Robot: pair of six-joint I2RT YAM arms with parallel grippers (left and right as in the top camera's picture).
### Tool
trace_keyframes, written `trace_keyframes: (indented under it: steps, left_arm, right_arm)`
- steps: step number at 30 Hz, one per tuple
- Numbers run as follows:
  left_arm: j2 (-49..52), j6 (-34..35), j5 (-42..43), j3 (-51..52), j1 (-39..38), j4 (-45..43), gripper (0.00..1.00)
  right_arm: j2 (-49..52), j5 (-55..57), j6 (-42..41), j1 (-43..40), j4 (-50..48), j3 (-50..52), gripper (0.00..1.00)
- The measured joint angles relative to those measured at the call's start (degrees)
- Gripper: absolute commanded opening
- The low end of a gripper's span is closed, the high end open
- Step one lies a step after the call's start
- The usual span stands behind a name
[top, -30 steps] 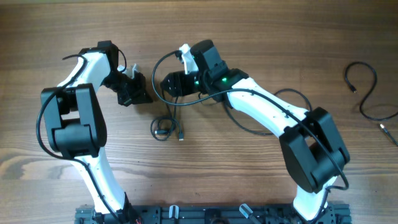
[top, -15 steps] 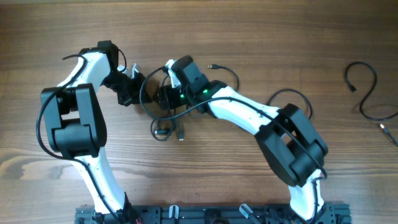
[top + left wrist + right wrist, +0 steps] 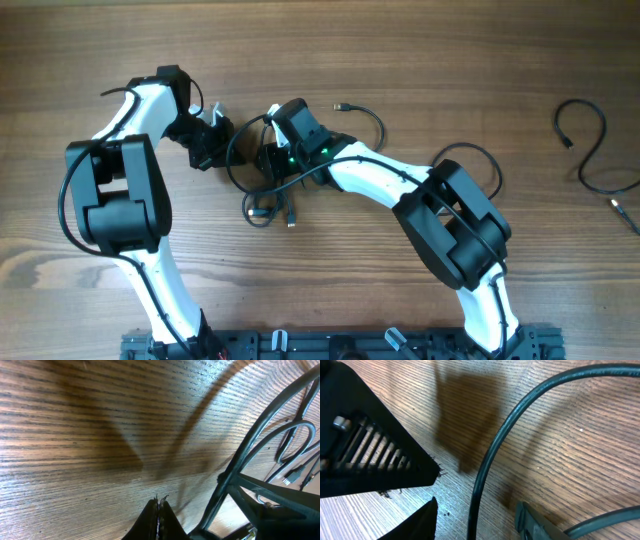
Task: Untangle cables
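Note:
Thin black cables (image 3: pixel 262 205) lie in a small tangle with plugs at the table's middle, and a loop (image 3: pixel 232 158) of my right arm's own cable hangs by both grippers. My left gripper (image 3: pixel 215 140) is shut and empty just left of that loop; in the left wrist view its tips (image 3: pixel 159 502) touch bare wood with the cable (image 3: pixel 260 435) to their right. My right gripper (image 3: pixel 265 162) is open above the tangle. In the right wrist view its fingers (image 3: pixel 475 522) straddle one cable strand (image 3: pixel 490 460) without closing on it.
Another cable with a plug end (image 3: pixel 342 105) arcs behind the right arm. A separate black cable (image 3: pixel 590 150) curls at the far right, with one more end (image 3: pixel 625 212) by the right edge. The left gripper's body (image 3: pixel 365 460) sits close to the right fingers.
My right arm has swung left toward the left gripper and now sits over the tangle. The cable loop shifted left with it. The left arm has not moved.

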State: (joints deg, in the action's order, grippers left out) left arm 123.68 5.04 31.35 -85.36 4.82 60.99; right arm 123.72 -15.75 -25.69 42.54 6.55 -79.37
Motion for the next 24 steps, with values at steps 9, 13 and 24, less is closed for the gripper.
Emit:
trace_keyframes:
  steps: [9,13,24]
  left_arm:
    - [0.00,0.00,0.00,0.00,0.00,0.00,0.05]
    - [0.00,0.00,0.00,0.00,0.00,0.00,0.06]
    - [0.00,0.00,0.00,0.00,0.00,0.00,0.05]
  right_arm:
    - [0.09,0.22,0.09,0.00,-0.42,0.00,0.29]
    - [0.09,0.20,-1.44,0.00,-0.33,0.00,0.29]
    - [0.09,0.15,-4.17,0.00,0.24,0.00,0.22]
